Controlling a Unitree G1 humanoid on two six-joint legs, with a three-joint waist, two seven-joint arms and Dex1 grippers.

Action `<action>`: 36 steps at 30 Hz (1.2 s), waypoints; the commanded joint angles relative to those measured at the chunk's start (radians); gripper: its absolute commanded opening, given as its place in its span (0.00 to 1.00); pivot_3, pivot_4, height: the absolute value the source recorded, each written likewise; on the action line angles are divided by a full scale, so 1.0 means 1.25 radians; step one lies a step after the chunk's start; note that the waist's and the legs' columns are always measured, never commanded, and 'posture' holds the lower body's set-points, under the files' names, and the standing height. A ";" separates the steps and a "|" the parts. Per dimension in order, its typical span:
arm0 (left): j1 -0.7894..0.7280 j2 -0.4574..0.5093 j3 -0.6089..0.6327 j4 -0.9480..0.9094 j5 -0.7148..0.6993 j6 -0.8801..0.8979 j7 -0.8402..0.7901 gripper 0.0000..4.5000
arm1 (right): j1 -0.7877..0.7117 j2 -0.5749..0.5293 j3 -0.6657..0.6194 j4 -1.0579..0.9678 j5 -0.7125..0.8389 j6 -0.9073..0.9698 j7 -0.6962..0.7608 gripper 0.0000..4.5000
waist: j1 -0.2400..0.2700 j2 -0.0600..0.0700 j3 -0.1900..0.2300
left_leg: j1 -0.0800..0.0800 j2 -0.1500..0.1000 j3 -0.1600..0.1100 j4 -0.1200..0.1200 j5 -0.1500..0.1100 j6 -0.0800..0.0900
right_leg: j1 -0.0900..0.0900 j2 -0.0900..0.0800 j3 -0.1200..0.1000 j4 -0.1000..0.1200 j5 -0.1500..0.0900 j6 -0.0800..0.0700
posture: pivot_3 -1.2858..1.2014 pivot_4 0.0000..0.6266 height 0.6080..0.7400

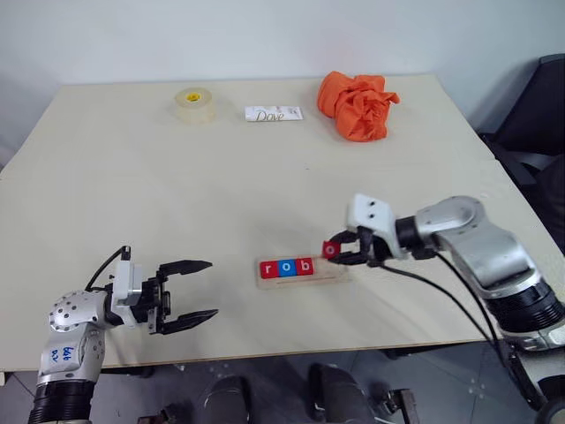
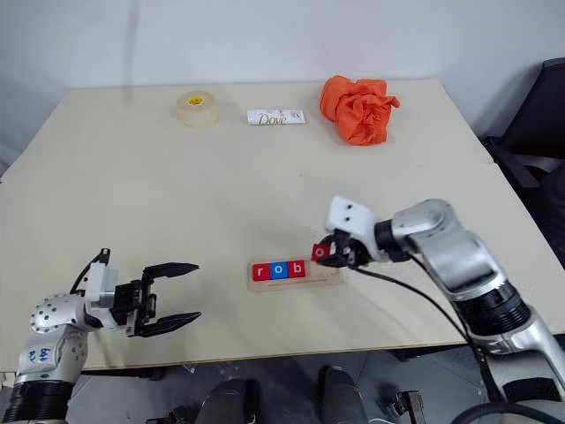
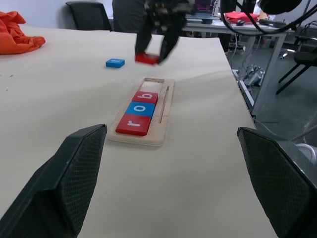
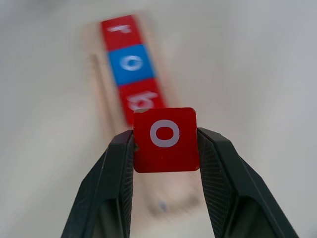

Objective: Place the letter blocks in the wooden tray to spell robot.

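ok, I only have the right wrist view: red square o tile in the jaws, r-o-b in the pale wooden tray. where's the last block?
Observer: A small flat blue square tile lies on the pale table, off the wooden tray, out past its empty end. It is near the right gripper, which holds the red o tile. I cannot read its letter.
Operator: left arm in the way?
Observer: No. The left gripper hangs open off the tray's r end, apart from it.
Operator: other clutter?
Observer: At the far edge there is a roll of clear tape, a white Dove packet and a crumpled orange cloth, all far from the tray.
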 commanded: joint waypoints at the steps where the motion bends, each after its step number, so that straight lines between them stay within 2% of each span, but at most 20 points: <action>1: 0.003 -0.004 0.000 -0.027 -0.014 -0.013 0.003 1.00 | -0.030 0.010 0.041 -0.015 -0.043 0.004 -0.020 0.32 | 0.000 0.000 0.000 | 0.000 0.000 0.000 0.000 0.000 0.000 | 0.000 0.000 0.000 0.000 0.000 0.000 | 0.52 0.24 1.00; 16: 0.036 -0.004 0.005 -0.059 -0.019 -0.015 0.027 1.00 | -0.042 0.006 0.078 0.067 -0.091 -0.090 0.027 0.32 | 0.000 0.000 0.000 | 0.000 0.000 0.000 0.000 0.000 0.000 | 0.000 0.000 0.000 0.000 0.000 0.000 | 0.52 0.24 1.00; 35: 0.034 -0.007 -0.003 -0.065 -0.017 -0.014 0.040 1.00 | -0.054 0.049 0.093 0.142 -0.139 -0.176 0.068 0.32 | -0.001 0.000 0.000 | 0.000 0.000 0.000 0.000 0.000 0.000 | 0.000 0.001 0.000 0.000 0.000 0.000 | 0.52 0.24 1.00; 36: 0.034 -0.007 -0.003 -0.066 -0.017 -0.014 0.041 1.00 | -0.054 0.050 0.092 0.142 -0.139 -0.176 0.070 0.40 | -0.001 0.000 0.000 | 0.000 0.000 0.000 0.000 0.000 0.000 | 0.000 0.001 0.000 0.000 0.000 0.000 | 0.52 0.24 1.00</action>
